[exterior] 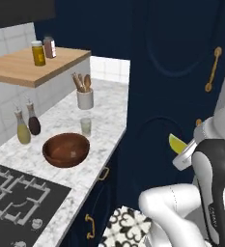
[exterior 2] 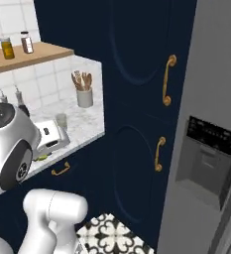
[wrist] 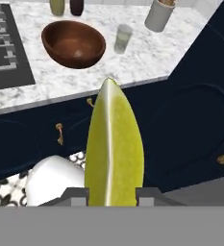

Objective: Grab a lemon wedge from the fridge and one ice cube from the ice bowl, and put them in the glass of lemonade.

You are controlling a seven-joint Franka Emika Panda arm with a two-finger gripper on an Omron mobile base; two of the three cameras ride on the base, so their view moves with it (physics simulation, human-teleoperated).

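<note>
The hand point(wrist: 112, 196) is pinching the lemon wedge point(wrist: 113, 149) between its two dark fingertips point(wrist: 77, 195), and the wedge is sticking out in front of it, out in the air in front of the navy cabinets point(exterior: 167, 72), off the counter point(exterior: 106, 113). In the left base view the wedge point(exterior: 176, 143) is showing just beside the white wrist. On the marble counter the ice bowl point(exterior: 65, 149) is sitting near the stove point(exterior: 17, 198), and the glass of lemonade point(exterior: 86, 126) is standing just behind it, in front of a white utensil holder point(exterior: 85, 99). The grey fridge point(exterior 2: 206, 149) is standing to the right of the cabinets.
</note>
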